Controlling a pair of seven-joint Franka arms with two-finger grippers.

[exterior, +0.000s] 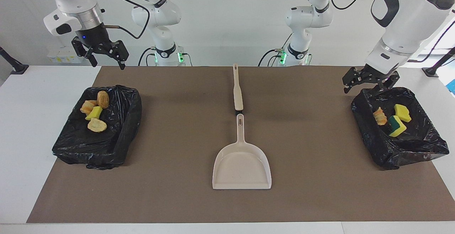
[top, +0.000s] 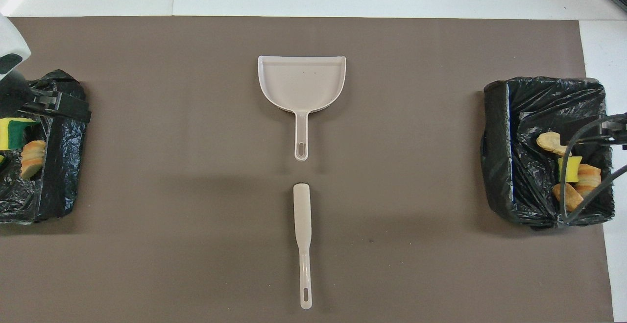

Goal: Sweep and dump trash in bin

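Note:
The trash lies in two black-lined bins. In the bin (exterior: 131,113) at the right arm's end are a brown chunk (exterior: 103,99), an orange-striped piece (exterior: 87,106), a yellow sponge (exterior: 94,113) and a tan chunk (exterior: 97,125). The bin (exterior: 364,124) at the left arm's end holds an orange-striped piece (exterior: 380,116), a yellow sponge (exterior: 402,112) and a green-and-yellow sponge (exterior: 396,126). My left gripper (exterior: 368,86) hangs open and empty over that bin's inner edge. My right gripper (exterior: 108,63) waits open, raised over the bin at its own end.
A beige dustpan (exterior: 241,166) lies mid-mat, its handle pointing toward the robots. In line with it, nearer the robots, lies a beige brush (exterior: 237,92). The brown mat (exterior: 177,138) between the bins carries nothing else.

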